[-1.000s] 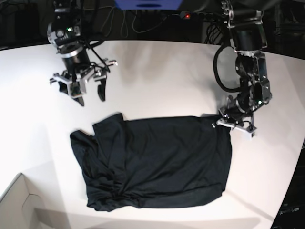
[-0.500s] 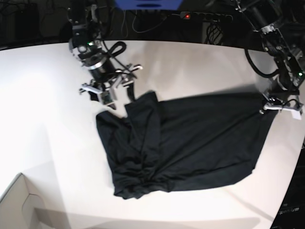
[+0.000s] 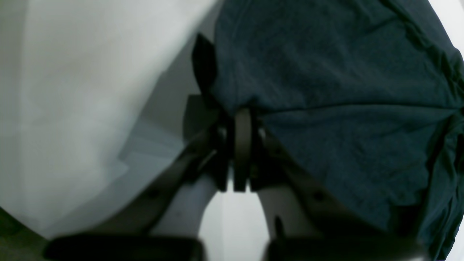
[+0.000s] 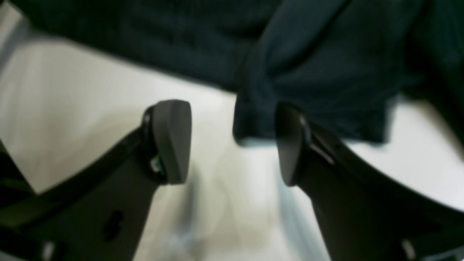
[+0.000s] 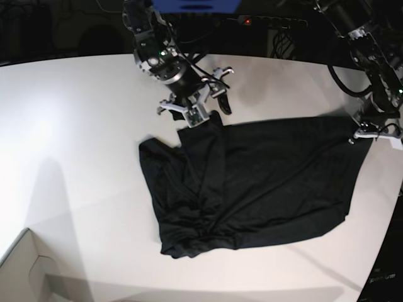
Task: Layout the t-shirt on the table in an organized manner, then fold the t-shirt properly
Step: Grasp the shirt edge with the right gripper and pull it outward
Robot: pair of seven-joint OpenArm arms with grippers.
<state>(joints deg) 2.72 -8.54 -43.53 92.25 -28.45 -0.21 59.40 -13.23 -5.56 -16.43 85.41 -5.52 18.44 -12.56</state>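
Observation:
The black t-shirt (image 5: pixel 264 182) lies on the white table (image 5: pixel 75 126), pulled flat on its right half and bunched in folds on its left. My left gripper (image 5: pixel 364 133) is at the shirt's far right corner and shut on the t-shirt's edge (image 3: pixel 326 90), with cloth pinched between the closed fingers (image 3: pixel 241 145). My right gripper (image 5: pixel 206 113) hovers open over the shirt's upper left edge. In the right wrist view a folded hem (image 4: pixel 261 119) lies between the spread fingers (image 4: pixel 170 141), close to the right one, and nothing is gripped.
A pale cardboard box corner (image 5: pixel 25 272) sits at the bottom left. Cables and a power strip (image 5: pixel 271 21) run along the dark back edge. The table's curved edge passes close to the left gripper on the right side.
The left gripper pulled the shirt to the right and toward the back, stretching it out. The right gripper, still open, travelled right to the shirt's upper left edge.

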